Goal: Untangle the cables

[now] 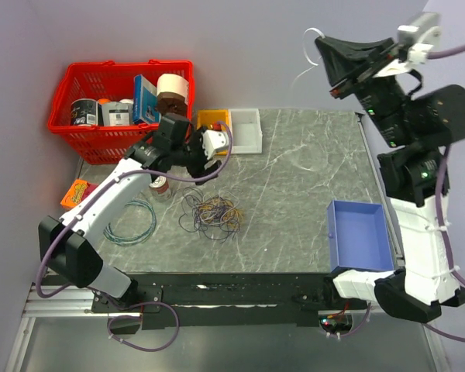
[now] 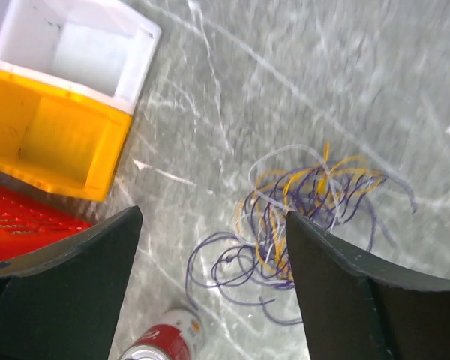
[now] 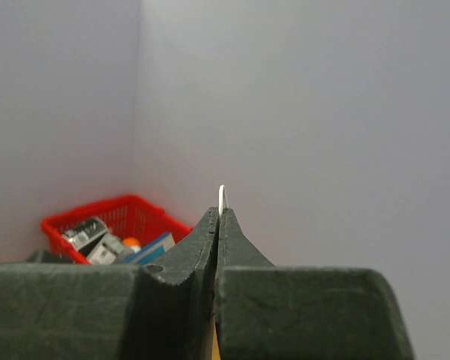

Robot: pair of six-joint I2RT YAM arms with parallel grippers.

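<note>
The cables point(image 1: 213, 213) lie in a tangled heap of purple, yellow-orange and pale wires on the grey marble table point(image 1: 310, 170). My left gripper point(image 1: 192, 159) hangs open above and just behind the heap with nothing between its fingers. In the left wrist view the heap point(image 2: 307, 202) sits below the open gripper point(image 2: 212, 217), partly hidden by the right finger point(image 2: 360, 300). My right gripper point(image 1: 325, 48) is raised high at the back right, shut on a thin white cable point(image 1: 298, 76) that dangles from it. The same white cable point(image 3: 222, 195) pokes out of the shut right gripper point(image 3: 219, 216).
A red basket point(image 1: 70, 124) of goods stands at the back left, with a yellow bin point(image 1: 213, 120) and a white bin point(image 1: 246, 128) beside it. A red can point(image 1: 161, 184), a teal coiled hoop point(image 1: 132, 221) and an orange packet point(image 1: 76, 192) lie left. A blue tray point(image 1: 360, 232) sits at right.
</note>
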